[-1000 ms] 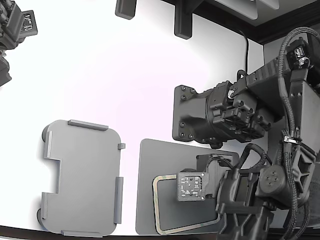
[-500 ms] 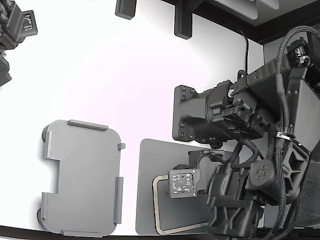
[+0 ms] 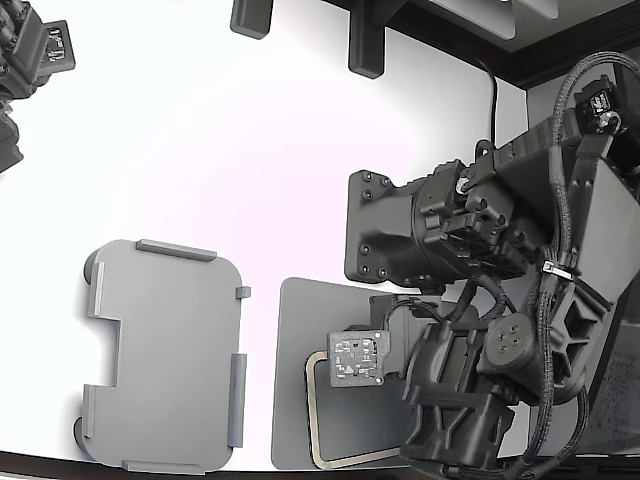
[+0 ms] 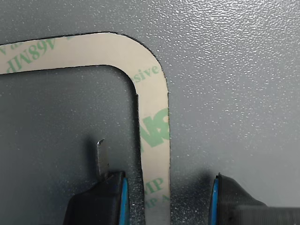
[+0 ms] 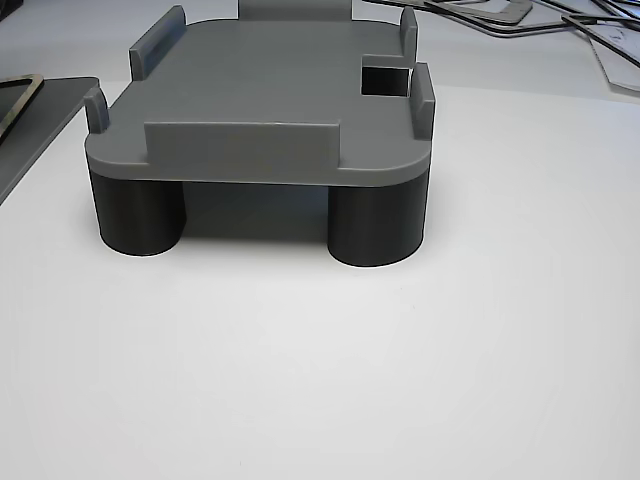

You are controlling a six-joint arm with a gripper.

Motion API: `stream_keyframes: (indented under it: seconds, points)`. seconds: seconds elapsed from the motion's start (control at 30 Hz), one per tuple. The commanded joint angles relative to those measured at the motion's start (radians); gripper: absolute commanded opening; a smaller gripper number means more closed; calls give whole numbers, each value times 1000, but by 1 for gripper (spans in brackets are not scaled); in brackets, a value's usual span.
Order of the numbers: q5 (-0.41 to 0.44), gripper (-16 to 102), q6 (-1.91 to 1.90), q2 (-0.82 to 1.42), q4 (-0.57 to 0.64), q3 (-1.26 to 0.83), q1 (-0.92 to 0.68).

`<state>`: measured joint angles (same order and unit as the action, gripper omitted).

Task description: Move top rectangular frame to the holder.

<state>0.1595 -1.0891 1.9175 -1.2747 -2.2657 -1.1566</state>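
The rectangular frame [image 4: 153,108] is a thin beige strip with green print, lying flat on the dark grey mat [image 4: 225,75]. In the wrist view my gripper [image 4: 166,199] is open and straddles one side of the frame near a rounded corner, one blue-edged finger [image 4: 101,199] inside the outline and the other outside it. A thin metal blade [image 4: 101,157] sticks out from the inner finger. In the exterior view the frame [image 3: 314,415] shows partly under my arm [image 3: 455,400], and my fingertips are hidden. The light grey holder [image 3: 165,355] stands empty at the exterior view's left; in the other view it [image 5: 270,100] rests on dark round feet.
A black motor block on a plate [image 3: 430,230] stands just behind the mat [image 3: 292,400]. Two black mounts [image 3: 365,45] sit at the table's far edge, a camera unit [image 3: 35,55] at the top left. Loose thin frames [image 5: 560,25] lie behind the holder in the other view.
My arm has moved toward the exterior view's left and slightly back over the mat, so the wrist now covers more of the frame. The frame and holder have not moved.
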Motion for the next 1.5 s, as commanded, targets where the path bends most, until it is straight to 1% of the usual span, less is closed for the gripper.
stream_keyframes:
  seconds: [0.0,0.13,0.2,0.23,0.33,0.37,0.4,0.57,0.63,0.77,0.87,0.9,1.0,1.17,1.33,1.43,1.47]
  points:
    - [-3,69,2,20,6,14,23]
    - [-11,60,2,20,17,3,26]
    - [-18,46,2,17,21,2,29]
    - [-21,37,2,14,21,3,31]
    - [-37,7,12,6,8,17,43]
    - [-41,-4,17,3,-3,23,48]
    - [-40,-10,18,3,-14,29,51]
    - [-46,-11,23,5,-43,61,80]
    - [-48,-11,17,-5,-91,121,100]
    - [-32,-11,-126,-61,-202,324,121]
    - [6,-11,-273,-201,-345,561,121]
    - [35,-11,-324,-241,-380,629,117]
    - [83,-11,-468,-255,-382,716,115]
    - [95,-11,-594,-252,-382,830,164]
    - [156,-11,-762,-256,-380,876,218]
    - [196,-11,-908,-310,-380,911,267]
    - [198,-11,-940,-331,-380,928,290]
